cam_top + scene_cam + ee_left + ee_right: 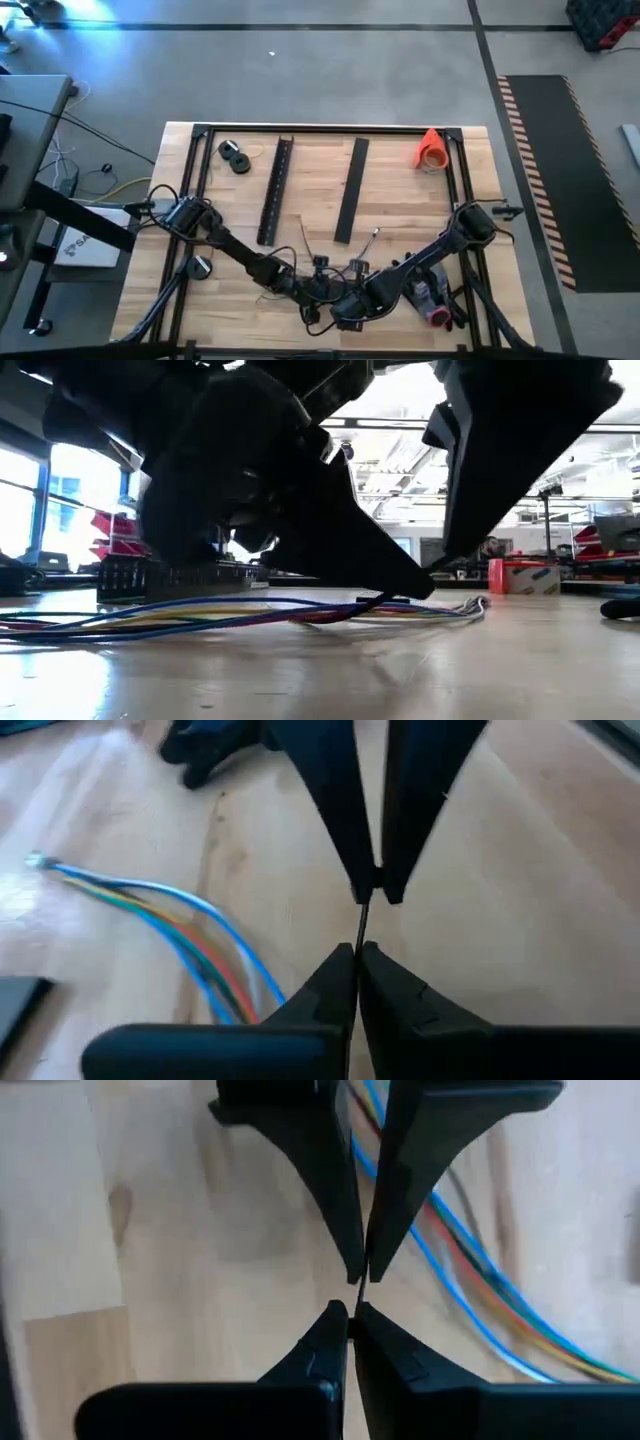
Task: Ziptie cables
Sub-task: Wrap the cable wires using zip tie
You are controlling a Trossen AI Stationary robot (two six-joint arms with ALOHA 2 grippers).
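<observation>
The two dark hands met tip to tip near the front edge of the pale wooden desk (400,200). The left hand (355,952) was clenched on a thin black strip (361,925), straight as a stick. The right hand (349,1312) was clenched on its other end. The cables (190,935) lay flat on the desk just beside the hands, thin smooth wires in blue, orange and yellow. Two long flat black bars (275,190) lay farther back.
</observation>
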